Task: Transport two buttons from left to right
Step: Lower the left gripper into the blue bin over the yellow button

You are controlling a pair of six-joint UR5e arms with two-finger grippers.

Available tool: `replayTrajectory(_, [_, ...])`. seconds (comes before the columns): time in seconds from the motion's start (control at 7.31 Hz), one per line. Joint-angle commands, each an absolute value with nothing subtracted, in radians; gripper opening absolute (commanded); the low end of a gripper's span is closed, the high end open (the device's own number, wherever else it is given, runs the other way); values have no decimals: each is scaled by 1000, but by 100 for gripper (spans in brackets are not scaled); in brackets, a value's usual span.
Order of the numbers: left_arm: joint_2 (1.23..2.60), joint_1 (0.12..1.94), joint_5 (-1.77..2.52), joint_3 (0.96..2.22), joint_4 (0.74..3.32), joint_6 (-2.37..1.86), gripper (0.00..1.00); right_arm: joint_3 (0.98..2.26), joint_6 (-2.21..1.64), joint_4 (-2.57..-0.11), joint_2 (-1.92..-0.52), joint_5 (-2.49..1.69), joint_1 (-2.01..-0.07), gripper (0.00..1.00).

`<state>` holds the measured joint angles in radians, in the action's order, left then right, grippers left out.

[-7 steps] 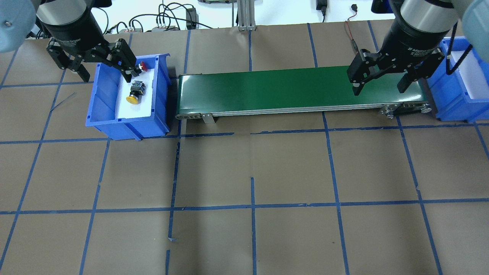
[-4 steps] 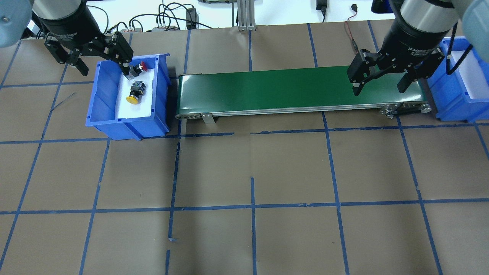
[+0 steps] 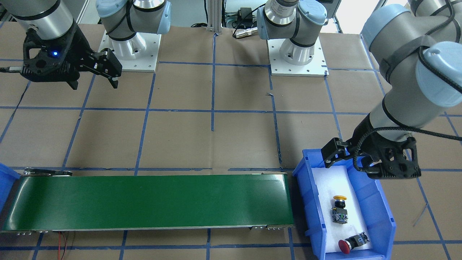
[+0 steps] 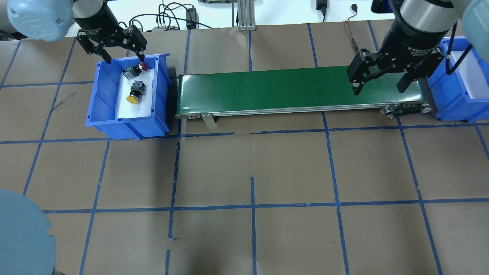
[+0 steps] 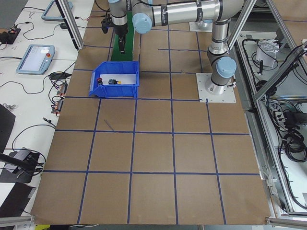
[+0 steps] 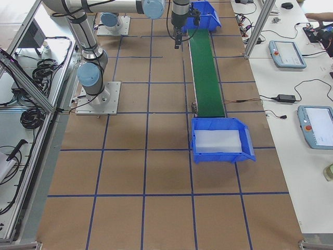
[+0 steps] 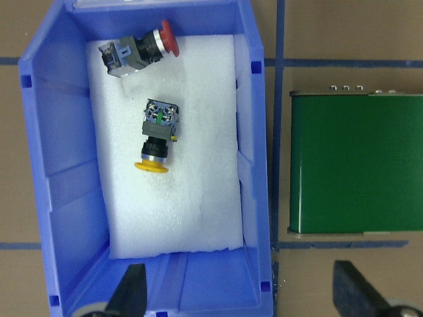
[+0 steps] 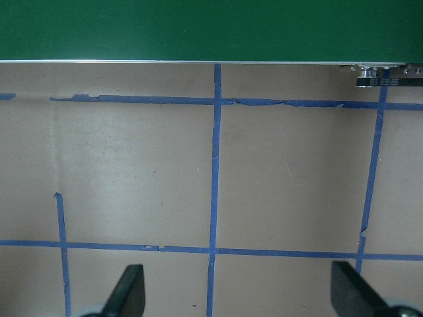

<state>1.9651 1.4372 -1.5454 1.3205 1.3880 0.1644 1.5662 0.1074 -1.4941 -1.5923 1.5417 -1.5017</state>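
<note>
My left gripper (image 4: pixel 125 60), spread and empty, hangs over the blue plastic bin (image 7: pixel 59 165), the yellow-capped push-button (image 7: pixel 157 135) lying lengthwise below and ahead of it, the red-capped push-button (image 7: pixel 135 51) crosswise beyond.

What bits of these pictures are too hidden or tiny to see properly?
Right blue bin: overhead view, cut off by the edge, partly covered by the right arm.
Buttons: exterior left view, too small to tell apart.
Conveyor belt: right wrist view, only a strip shows at the top edge.
</note>
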Motion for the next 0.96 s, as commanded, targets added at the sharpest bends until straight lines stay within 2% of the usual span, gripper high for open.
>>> replayTrajectory(0.0, [2052,1405,-1543,1295,1318,221,100,1566,107,-1494,-1592,1542,-1502,100])
replayTrajectory(0.68, [2164,1372,-1540,1296,1233,250,100,1566,107,-1494,-1592,1539,-1502,100])
replayTrajectory(0.82, [2171,1358,-1540,1304,1233,268,95,1566,107,-1494,-1592,1537,-1502,100])
